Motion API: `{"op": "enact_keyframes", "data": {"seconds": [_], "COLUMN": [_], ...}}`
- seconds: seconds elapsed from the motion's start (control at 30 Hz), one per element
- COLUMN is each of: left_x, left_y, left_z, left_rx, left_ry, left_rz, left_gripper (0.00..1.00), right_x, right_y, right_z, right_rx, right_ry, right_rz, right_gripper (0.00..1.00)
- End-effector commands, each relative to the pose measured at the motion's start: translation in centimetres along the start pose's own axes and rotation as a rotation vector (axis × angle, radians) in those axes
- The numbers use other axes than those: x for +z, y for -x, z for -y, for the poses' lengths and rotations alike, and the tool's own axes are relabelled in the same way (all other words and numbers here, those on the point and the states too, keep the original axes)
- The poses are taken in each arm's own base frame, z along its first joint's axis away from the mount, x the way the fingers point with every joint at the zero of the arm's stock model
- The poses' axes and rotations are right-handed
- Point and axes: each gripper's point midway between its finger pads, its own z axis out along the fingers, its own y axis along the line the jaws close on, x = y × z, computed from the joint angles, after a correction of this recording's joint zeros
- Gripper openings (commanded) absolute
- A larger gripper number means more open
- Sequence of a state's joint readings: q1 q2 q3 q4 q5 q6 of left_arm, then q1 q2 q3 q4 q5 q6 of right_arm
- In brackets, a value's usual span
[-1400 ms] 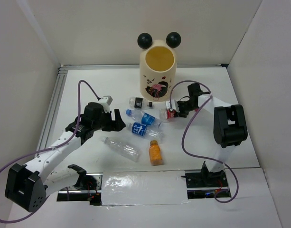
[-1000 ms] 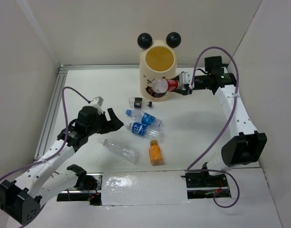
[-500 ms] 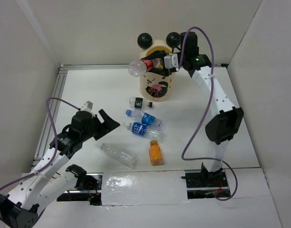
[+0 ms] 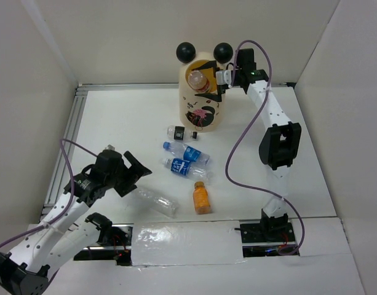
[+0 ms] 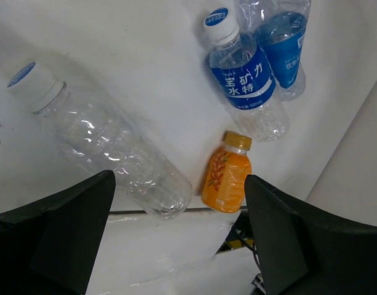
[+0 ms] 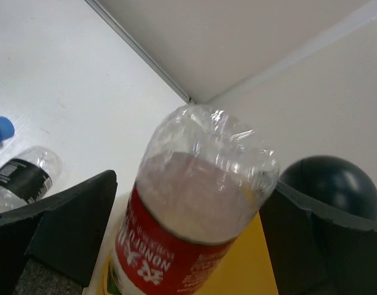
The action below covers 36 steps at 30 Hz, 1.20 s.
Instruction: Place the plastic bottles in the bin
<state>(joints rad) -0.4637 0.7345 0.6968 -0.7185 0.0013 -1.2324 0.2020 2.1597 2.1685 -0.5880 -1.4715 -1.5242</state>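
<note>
The right gripper (image 4: 211, 83) is open over the far bin (image 4: 203, 117). The red bottle (image 4: 197, 80) sits loose at its mouth. It could catch the rim and fall onto the surface (image 4: 114, 117). The left gripper (image 4: 136, 176) is open above the near clear bottle (image 5: 108, 147).

White walls (image 4: 114, 37) enclose white table (image 4: 126, 110); aluminium rail (image 4: 72, 117) (left, back edges).

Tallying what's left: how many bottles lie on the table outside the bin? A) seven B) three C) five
C: the black-label bottle, two blue-label bottles, the plain clear bottle and the orange bottle lie loose; the red-label bottle is at the mouth of the bin.
</note>
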Motion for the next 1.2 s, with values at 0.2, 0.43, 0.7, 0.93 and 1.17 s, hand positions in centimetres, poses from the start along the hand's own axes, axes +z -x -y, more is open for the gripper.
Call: {"op": "enact_keyframes", "data": {"seconds": [0.2, 0.43, 0.7, 0.93, 1.17], "left_x": [2.3, 4.4, 8.8, 11.0, 7.3], "left_y": [-0.9, -1.8, -3.2, -3.0, -2.3], "left_z": [-2.4, -3.7, -5.6, -2.7, 3.3], "left_rx": [-0.129, -0.136, -0.113, -0.05, 0.119], "left_ry": [0.099, 0.188, 0.316, 0.274, 0.119], "left_rz": [-0.002, -0.009, -0.019, -0.027, 0.022], "left_gripper": [0.99, 0.99, 0.99, 0.58, 0.05], "right_x": [-1.2, -1.8, -3.9, -6.0, -9.7], "right_y": [7.9, 12.7, 14.4, 13.0, 11.4], "right_z": [1.9, 2.0, -2.1, -4.7, -10.1], "right_rx": [-0.078, 0.099, 0.387, 0.644, 0.799], "right_ry": [-0.006, -0.014, -0.085, -0.189, -0.33], "right_rz": [0.127, -0.009, -0.132, -0.348, -0.506], "right_gripper": [1.0, 1.0, 1.0, 1.0, 0.28]}}
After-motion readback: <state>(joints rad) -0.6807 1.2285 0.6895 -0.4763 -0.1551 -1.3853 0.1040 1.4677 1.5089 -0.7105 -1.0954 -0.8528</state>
